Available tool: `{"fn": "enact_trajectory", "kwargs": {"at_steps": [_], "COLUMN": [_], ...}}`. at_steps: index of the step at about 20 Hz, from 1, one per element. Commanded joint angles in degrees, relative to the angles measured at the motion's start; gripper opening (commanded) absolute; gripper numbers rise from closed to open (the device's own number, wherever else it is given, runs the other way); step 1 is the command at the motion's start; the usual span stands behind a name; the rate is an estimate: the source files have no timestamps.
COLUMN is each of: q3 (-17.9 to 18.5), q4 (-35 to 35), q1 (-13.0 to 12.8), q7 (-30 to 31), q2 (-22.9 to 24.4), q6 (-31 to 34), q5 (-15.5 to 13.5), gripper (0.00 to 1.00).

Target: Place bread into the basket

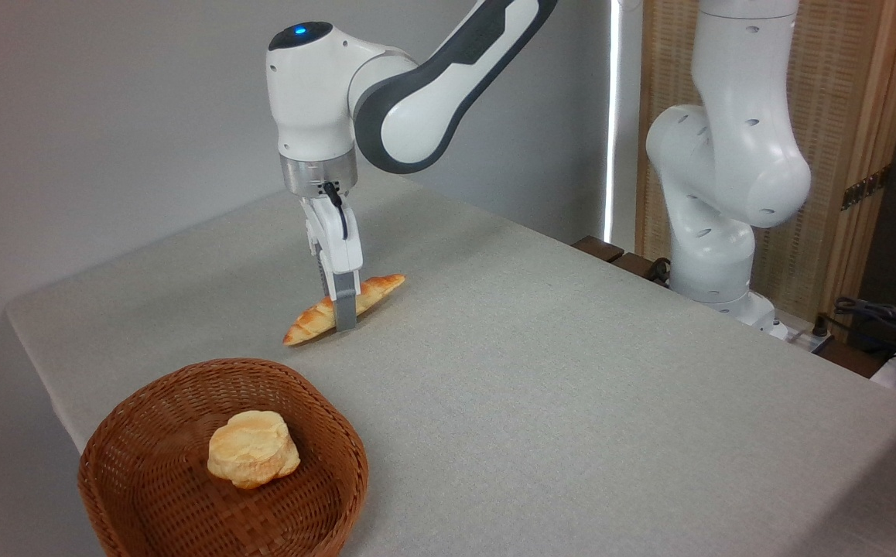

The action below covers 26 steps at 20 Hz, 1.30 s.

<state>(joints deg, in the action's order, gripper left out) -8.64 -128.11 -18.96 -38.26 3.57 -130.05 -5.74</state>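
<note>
The bread (pixel 309 320), a long golden-orange twisted roll, lies on the grey table (pixel 572 371) behind the basket, slanting up to the right. My gripper (pixel 343 319) points straight down over the bread's middle. Its near grey finger (pixel 346 308) covers the front of the bread and reaches down to table level. The far finger is hidden behind the bread, so the gap between the fingers does not show. The round brown wicker basket (pixel 224 365) stands at the table's front left corner, apart from the bread.
A short round pale-yellow bun (pixel 253 449) sits inside the basket. The arm's white base (pixel 719 193) stands at the table's far right edge, with cables (pixel 881 317) beside it. A grey wall runs behind the table.
</note>
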Motion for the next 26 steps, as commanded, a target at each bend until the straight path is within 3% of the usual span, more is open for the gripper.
{"fn": "enact_trajectory", "kwargs": {"at_steps": [1, 5, 26], "q3": [0.55, 0.64, 1.25], "q4": [0.66, 1.46, 2.25], "q1": [-0.03, -0.03, 0.06], "q7": [-1.38, -1.38, -0.59], "q2": [-1.29, -1.29, -1.02], "q6": [-1.70, -1.61, -1.17], "q5": [-0.32, -0.50, -0.85], "gripper": [0.48, 0.41, 0.41]}}
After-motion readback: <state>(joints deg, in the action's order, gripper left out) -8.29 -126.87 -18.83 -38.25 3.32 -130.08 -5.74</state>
